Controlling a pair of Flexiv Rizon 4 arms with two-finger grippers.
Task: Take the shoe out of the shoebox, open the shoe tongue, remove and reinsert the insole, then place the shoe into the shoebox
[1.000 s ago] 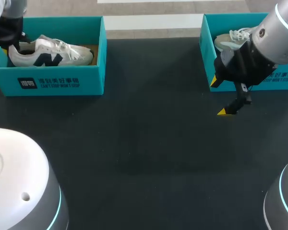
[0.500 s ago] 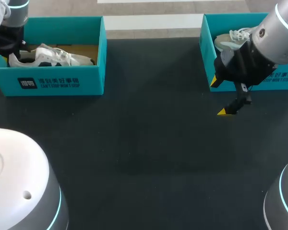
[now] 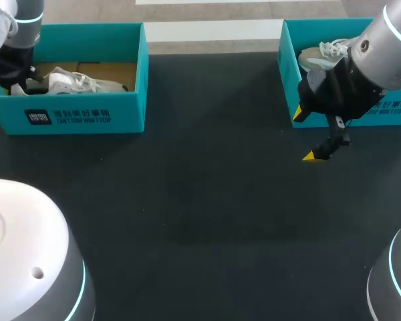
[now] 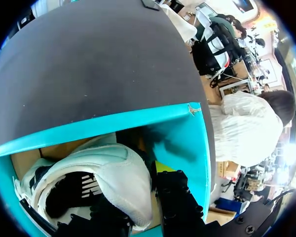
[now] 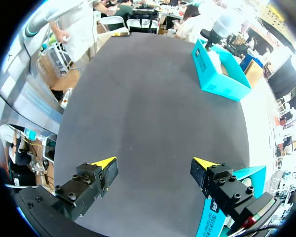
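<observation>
A white sneaker (image 3: 77, 81) with a dark side logo lies low inside the teal shoebox (image 3: 87, 115) at the table's back left, mostly hidden behind the front wall. My left gripper (image 3: 13, 73) is at the box's left end, shut on the shoe's heel. In the left wrist view the white heel (image 4: 116, 173) sits pinched between the black fingers (image 4: 175, 197) of that gripper (image 4: 140, 200), inside the teal box (image 4: 138, 118). My right gripper (image 3: 304, 136) hangs open over the table in front of the other box, with nothing between its yellow tips (image 5: 154, 163).
A second teal shoebox (image 3: 291, 87) at the back right holds a grey-white shoe (image 3: 324, 53), partly hidden by my right arm. The dark tabletop (image 3: 200, 200) stretches between the boxes and toward the front. The left box (image 5: 217, 74) shows far ahead in the right wrist view.
My left gripper has lowered the sneaker into the left shoebox; it has sunk from above the front wall to mostly behind it. The right arm has not moved.
</observation>
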